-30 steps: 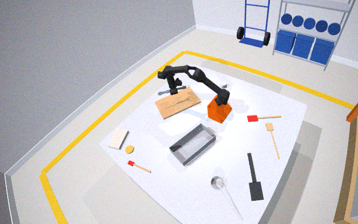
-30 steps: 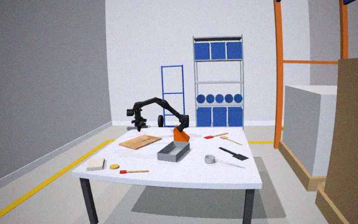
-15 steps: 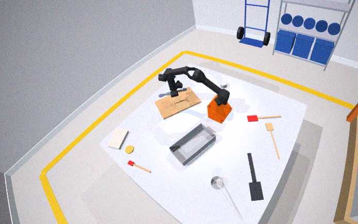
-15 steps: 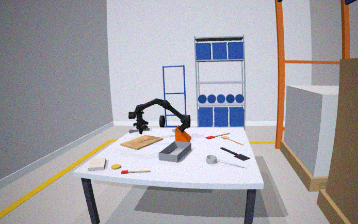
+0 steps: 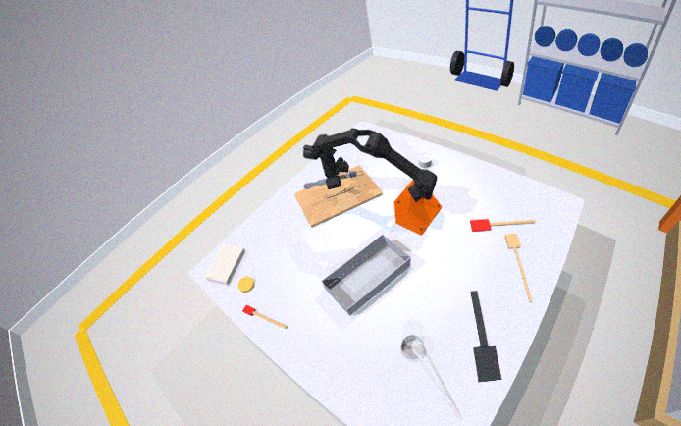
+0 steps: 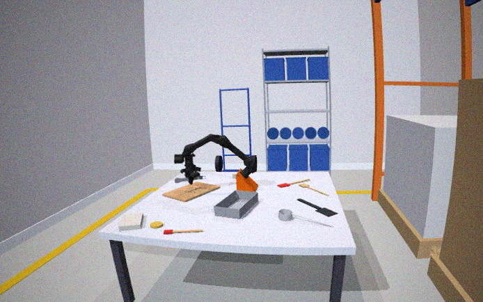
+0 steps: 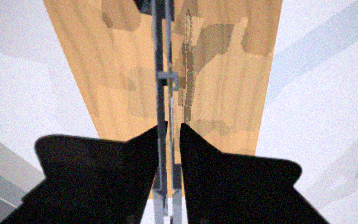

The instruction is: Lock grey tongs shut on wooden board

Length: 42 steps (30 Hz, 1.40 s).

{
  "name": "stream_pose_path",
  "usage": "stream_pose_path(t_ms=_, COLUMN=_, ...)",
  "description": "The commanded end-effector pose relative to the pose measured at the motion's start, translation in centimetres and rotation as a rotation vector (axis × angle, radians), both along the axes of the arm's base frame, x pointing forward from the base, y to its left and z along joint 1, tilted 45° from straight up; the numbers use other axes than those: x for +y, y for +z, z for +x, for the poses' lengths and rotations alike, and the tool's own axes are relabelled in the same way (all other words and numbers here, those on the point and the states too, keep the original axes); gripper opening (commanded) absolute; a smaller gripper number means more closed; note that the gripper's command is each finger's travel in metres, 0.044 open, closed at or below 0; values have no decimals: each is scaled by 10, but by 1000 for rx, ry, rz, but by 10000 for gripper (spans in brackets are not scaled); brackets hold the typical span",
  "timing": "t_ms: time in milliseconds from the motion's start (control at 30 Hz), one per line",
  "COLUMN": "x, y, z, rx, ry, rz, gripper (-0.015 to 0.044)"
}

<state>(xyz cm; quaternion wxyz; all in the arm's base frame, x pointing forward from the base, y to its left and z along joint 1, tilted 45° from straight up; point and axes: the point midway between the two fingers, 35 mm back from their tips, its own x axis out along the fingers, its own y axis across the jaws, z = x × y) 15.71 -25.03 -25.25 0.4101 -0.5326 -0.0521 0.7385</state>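
Around the roasting tin [image 5: 338, 258] [image 6: 246, 213], taken as the landmark, things lie spread on one white table [image 5: 301, 351] [image 6: 249, 240]; the single pair of tongs [image 5: 317, 184] [image 6: 180, 179] [image 7: 160, 100] is beyond it, over the one wooden board [image 5: 321, 213] [image 6: 177, 193] [image 7: 250, 100]. The one gripper [image 5: 333, 184] [image 6: 191, 180] [image 7: 174, 126] is closed on the tongs, whose two arms run close together; whether the hinge is locked, I cannot tell. In the exterior view they hang above the board, apart from it

Counted from the tin: two red-headed tools, one [image 5: 264, 318] [image 6: 183, 231] near the table's front edge on the board's side, the other [image 5: 480, 225] [image 6: 283, 185] on the opposite side with one wooden spatula [image 5: 522, 271] [image 6: 308, 186], one black spatula [image 5: 480, 321] [image 6: 317, 206] and one long-handled metal cup [image 5: 412, 346] [image 6: 284, 215]. One pale block [image 5: 225, 263] [image 6: 131, 221] and one yellow disc [image 5: 245, 284] [image 6: 156, 224] sit near the left table edge. Open room separates the tin's walls from the board's near edge
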Motion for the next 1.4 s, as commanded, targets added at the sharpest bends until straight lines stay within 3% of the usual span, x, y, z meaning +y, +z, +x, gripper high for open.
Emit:
stream_pose_path(t_ms=0, x=5, y=-4, z=0, rx=-2, ry=-8, rz=-1, gripper=-150)
stream_pose_path(t_ms=300, x=11, y=-9, z=-1, rx=-2, ry=-8, rz=-1, gripper=-150)
stream_pose_path(t_ms=1033, x=10, y=-8, z=-2, rx=2, ry=-1, rz=1, gripper=428)
stream_pose_path(t_ms=1200, x=7, y=-3, z=-7, rx=0, ry=-1, rz=1, gripper=440)
stream_pose_path(t_ms=1367, x=-18, y=37, z=-47, rx=3, ry=-2, rz=-5, gripper=440)
